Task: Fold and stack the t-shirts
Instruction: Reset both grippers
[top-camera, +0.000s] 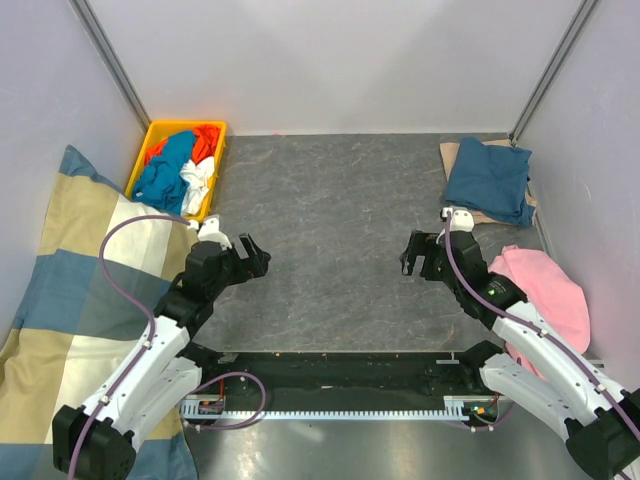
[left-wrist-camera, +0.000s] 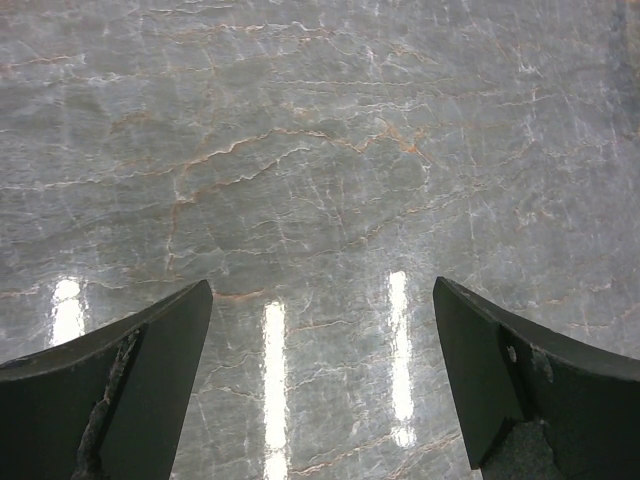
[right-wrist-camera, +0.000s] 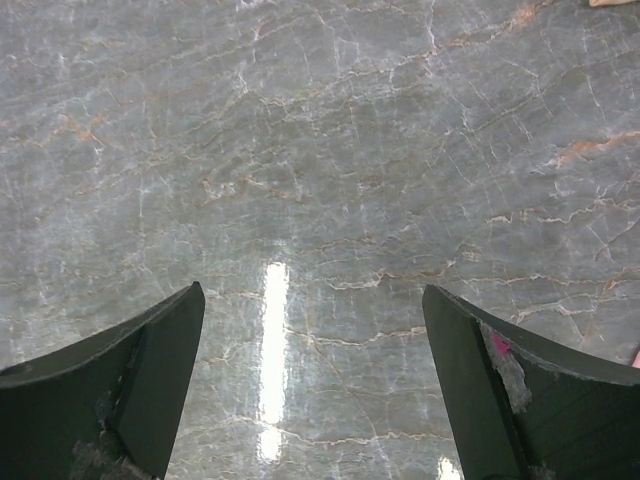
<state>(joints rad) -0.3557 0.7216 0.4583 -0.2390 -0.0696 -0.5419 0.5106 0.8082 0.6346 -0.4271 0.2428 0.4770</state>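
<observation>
Left gripper (left-wrist-camera: 322, 282) agape, right gripper (right-wrist-camera: 313, 288) agape, teal t-shirt (top-camera: 488, 180) beyond

The grey marbled table (top-camera: 340, 220) carries a yellow bin (top-camera: 186, 125) at its far left corner, a folded blue shirt (top-camera: 490, 180) on a tan shirt (top-camera: 449, 155) far right, and a pink cloth (top-camera: 545, 290) nearer; a checked cushion (top-camera: 70, 290) perhaps overlaps its left edge.

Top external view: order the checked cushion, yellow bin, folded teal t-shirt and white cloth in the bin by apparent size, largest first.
1. checked cushion
2. yellow bin and folded teal t-shirt: look alike, unranked
3. white cloth
</observation>
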